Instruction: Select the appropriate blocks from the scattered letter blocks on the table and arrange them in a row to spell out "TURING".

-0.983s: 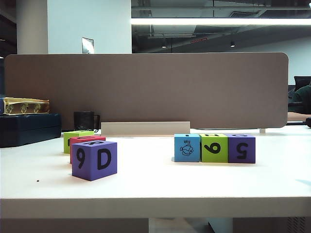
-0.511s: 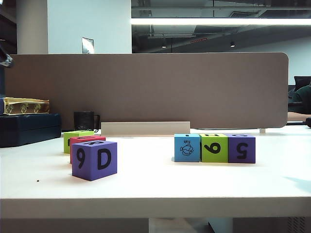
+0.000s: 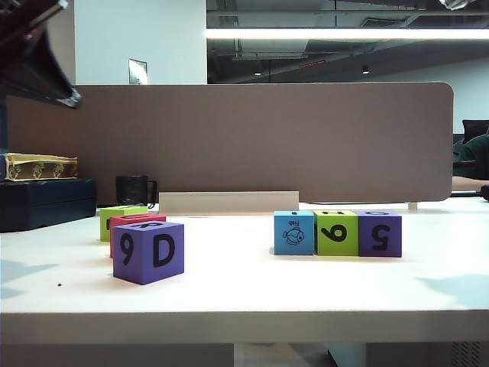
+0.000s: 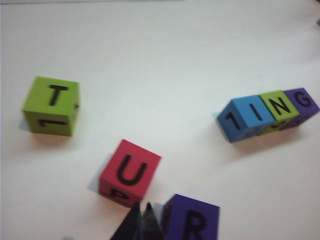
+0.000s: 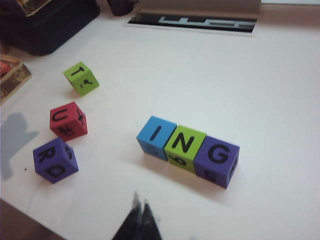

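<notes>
Three letter blocks stand touching in a row on the table point(image 3: 244, 294): blue I point(image 5: 156, 137), lime green N point(image 5: 185, 147) and purple G point(image 5: 216, 160). Three more lie loose and apart: green T point(image 4: 51, 106), red U point(image 4: 130, 172) and purple R point(image 4: 192, 220). My left gripper point(image 4: 141, 212) is shut and empty, hovering above the table with its tips between the U and R blocks. My right gripper point(image 5: 140, 205) is also shut and empty, hanging over bare table on the near side of the I-N-G row. In the exterior view the left arm point(image 3: 34, 53) shows at the top left.
A brown-grey divider panel point(image 3: 229, 138) closes off the back of the table. At the back left sit a dark case point(image 3: 46, 202) with a gold object point(image 3: 38, 166) on it and a black mug point(image 3: 134, 189). A pale strip point(image 3: 229, 201) lies along the divider's foot.
The left arm has come down into the top left of the exterior view. Shadows have spread on the table at both sides. No block has moved.
</notes>
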`<state>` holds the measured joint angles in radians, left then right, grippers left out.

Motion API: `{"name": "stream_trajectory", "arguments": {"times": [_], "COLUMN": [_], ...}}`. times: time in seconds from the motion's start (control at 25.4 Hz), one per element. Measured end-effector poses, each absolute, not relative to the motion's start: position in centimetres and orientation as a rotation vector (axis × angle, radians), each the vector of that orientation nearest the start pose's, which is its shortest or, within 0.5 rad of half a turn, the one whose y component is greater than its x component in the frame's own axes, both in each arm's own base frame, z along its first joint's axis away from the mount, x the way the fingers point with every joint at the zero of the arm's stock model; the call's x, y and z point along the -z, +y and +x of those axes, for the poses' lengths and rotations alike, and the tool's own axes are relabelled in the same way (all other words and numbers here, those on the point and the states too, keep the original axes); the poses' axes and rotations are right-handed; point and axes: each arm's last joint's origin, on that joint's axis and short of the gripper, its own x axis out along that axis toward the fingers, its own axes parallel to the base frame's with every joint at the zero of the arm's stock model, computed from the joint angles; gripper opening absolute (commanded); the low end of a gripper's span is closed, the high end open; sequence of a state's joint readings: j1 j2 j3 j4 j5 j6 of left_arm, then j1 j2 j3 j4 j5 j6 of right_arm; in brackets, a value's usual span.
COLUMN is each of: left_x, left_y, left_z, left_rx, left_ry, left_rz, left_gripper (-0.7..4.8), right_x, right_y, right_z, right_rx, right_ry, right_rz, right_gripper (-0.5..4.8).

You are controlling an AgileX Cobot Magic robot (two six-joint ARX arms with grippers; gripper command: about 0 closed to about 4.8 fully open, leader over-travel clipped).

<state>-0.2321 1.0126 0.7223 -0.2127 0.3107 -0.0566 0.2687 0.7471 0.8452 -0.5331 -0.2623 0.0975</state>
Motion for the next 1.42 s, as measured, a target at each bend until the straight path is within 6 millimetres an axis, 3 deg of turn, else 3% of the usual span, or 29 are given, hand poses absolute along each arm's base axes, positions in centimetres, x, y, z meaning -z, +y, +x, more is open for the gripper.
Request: {"name": "stream_trajectory", "arguments": {"times": [0.2, 0.31, 0.71, 0.9, 0.94, 1.22, 1.42], "left_x": [-25.8, -25.2, -23.5, -22.9, -22.8, -22.3, -21.6], "left_y": [-8.0, -8.8, -11.1, -11.8, -11.8, -11.9, -12.1], "left_z": [21.3, 21.4, 21.5, 21.6, 21.6, 21.9, 22.3], "left_rx": [0.599, 0.623, 0.673, 0.651, 0.647, 0.633, 0.631], "left_ry": [0.601, 0.636, 0.719, 0.741, 0.744, 0.753, 0.784], "left_rz": [-0.050, -0.041, 0.007, 0.036, 0.040, 0.063, 0.070], "left_gripper": [0.08, 0.94, 1.09, 3.27, 3.46, 3.50, 3.52], "right_x": [-32.1, -32.1, -31.4, -31.4, -31.4, -31.4, -31.2], "right_y": [5.1, 5.2, 5.2, 5.3, 5.4, 7.5, 8.3], "right_z": [14.3, 14.3, 13.8, 13.6, 13.6, 12.7, 12.6], "right_rx": [-0.522, -0.528, -0.551, -0.634, -0.650, -0.812, -0.836], "right_ry": [0.518, 0.524, 0.611, 0.627, 0.628, 0.645, 0.663], "right_rz": [0.087, 0.084, 0.092, 0.119, 0.122, 0.080, 0.051], "right_gripper": [-0.01, -0.01, -0.01, -0.02, -0.01, -0.01, -0.02]}}
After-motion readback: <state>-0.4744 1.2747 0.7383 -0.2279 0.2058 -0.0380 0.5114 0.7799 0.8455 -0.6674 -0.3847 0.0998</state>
